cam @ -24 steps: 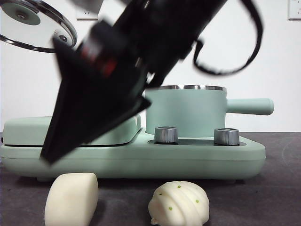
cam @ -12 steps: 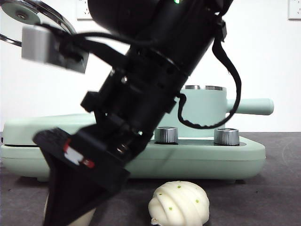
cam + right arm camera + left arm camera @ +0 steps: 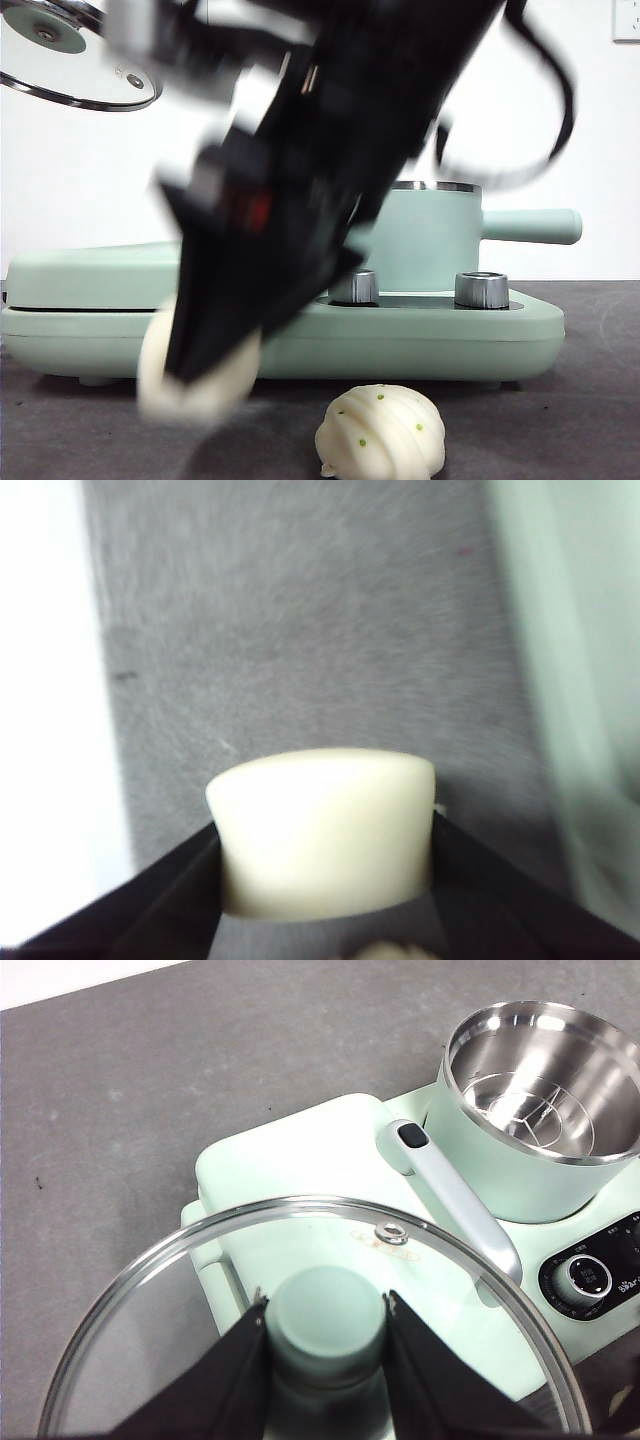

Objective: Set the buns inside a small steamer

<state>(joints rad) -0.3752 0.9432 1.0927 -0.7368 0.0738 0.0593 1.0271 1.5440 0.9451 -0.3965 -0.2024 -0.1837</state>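
Right gripper pinches the smooth bun between both jaws, lifted clear of the dark grey table; the front view blurs it, low before the green cooker base. Left gripper is clamped on the glass lid's knob, the lid held high. Only the left wrist view shows the steamer open, steel inside bare, on the cooker. Ridged bun sits on the table's near edge. White wall behind.

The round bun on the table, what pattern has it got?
White, ridged like a shell, with green specks; the round bun shows best in the front view.
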